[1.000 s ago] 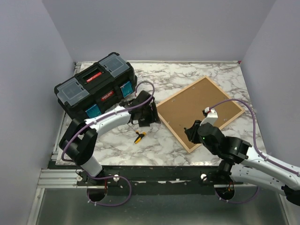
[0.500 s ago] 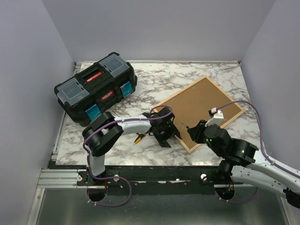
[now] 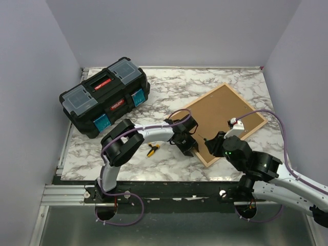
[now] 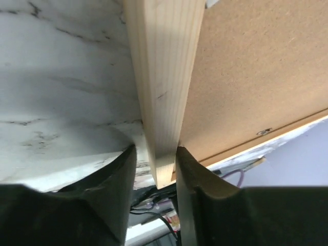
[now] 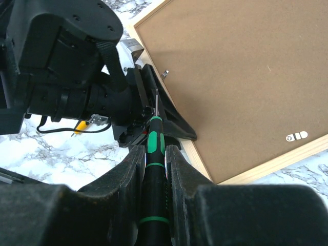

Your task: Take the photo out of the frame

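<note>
Left wrist view: my left claw (image 4: pixel 156 164) has its fingers apart and straddles the frame's (image 4: pixel 164 77) near-left rail. One finger touches the wood, with a sliver of gap at the other. The frame lies face down on the right half of the marble table (image 3: pixel 154 159), brown backing board (image 4: pixel 256 77) uppermost. Above its near part, my right claw (image 5: pixel 154 149) is clamped on a green-and-black screwdriver (image 5: pixel 152 177).

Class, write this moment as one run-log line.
left gripper open, astride frame edge | right gripper shut on screwdriver | backing up, in frame | photo unseen
</note>
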`<state>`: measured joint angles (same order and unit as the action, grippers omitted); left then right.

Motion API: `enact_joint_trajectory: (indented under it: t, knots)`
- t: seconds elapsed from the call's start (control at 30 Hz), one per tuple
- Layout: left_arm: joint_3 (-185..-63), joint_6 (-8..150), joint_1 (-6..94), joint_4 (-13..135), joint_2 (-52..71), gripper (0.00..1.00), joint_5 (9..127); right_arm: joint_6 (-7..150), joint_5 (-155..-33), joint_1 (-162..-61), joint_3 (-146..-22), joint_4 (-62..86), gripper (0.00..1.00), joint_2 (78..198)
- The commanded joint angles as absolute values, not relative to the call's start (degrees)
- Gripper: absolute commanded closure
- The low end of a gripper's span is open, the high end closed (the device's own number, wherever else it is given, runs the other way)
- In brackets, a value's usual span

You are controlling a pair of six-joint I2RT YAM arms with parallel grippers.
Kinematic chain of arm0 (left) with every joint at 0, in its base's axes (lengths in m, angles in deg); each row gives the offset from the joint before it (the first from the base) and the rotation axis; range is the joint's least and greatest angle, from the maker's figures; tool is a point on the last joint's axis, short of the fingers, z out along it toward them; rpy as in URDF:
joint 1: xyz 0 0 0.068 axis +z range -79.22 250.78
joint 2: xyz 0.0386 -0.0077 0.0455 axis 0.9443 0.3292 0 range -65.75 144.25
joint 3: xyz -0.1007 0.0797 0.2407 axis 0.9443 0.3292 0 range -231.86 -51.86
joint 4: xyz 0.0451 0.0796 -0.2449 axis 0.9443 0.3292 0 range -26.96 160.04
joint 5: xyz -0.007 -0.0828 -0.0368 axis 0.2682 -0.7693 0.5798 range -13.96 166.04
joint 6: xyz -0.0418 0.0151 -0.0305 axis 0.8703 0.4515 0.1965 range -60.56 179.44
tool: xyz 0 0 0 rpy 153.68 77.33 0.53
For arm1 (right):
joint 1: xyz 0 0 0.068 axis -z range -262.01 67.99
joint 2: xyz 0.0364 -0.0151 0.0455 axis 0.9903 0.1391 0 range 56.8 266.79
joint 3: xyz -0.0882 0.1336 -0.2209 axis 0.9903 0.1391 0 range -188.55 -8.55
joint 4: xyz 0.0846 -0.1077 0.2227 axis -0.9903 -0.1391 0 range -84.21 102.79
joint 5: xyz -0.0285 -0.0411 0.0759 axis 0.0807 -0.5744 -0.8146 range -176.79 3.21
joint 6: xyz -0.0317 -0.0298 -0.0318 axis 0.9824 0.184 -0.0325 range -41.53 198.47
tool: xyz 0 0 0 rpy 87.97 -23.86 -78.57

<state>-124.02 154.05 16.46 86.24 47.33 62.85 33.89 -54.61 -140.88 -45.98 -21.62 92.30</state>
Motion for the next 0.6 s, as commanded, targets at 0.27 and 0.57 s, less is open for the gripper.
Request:
enact_joint_trajectory:
  t: [0.27, 0.57]
  knots:
    - [-126.6, 114.8, 19.0, 94.8, 48.8, 1.00, 78.7, 33.7, -53.9, -140.9, -46.2, -21.7, 0.99, 92.2]
    - [-118.9, 102.7, 26.3, 83.7, 43.2, 1.00, 67.2, 34.0, -55.0, -140.9, -45.3, -19.0, 0.99, 95.3]
